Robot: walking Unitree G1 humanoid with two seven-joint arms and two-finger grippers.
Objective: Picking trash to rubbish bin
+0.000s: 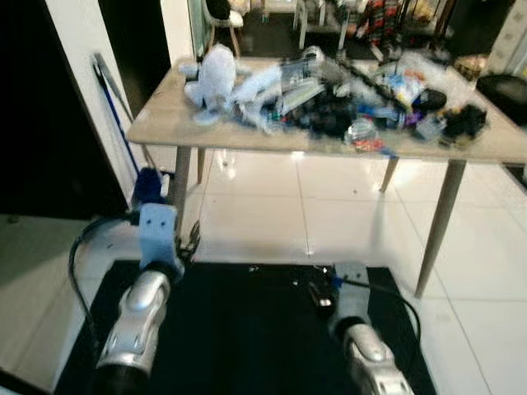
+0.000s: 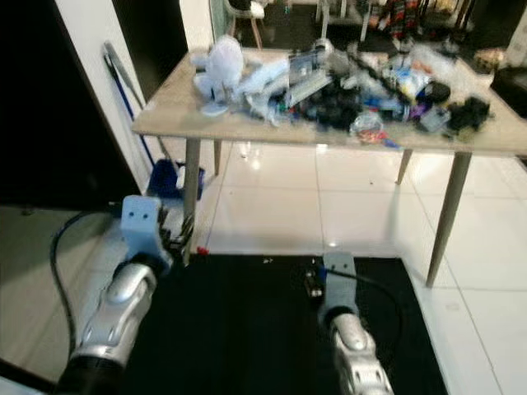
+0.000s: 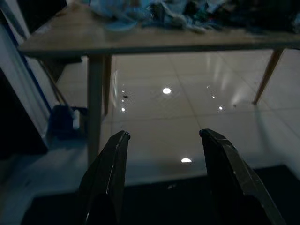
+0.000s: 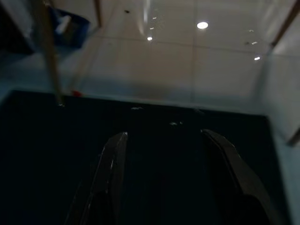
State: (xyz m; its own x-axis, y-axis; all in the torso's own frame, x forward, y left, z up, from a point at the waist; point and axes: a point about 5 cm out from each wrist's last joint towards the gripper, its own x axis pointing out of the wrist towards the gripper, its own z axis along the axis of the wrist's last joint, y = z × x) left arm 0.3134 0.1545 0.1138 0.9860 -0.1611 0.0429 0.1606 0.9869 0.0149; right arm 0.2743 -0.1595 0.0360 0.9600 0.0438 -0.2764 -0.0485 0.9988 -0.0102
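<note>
A light wooden table (image 1: pixel 165 123) bears a sprawling heap of clutter (image 1: pixel 346 95) across its top.

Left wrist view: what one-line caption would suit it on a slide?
Open left tool held at about table height above the glossy tiled floor, facing a wooden table piled with clutter.
</note>
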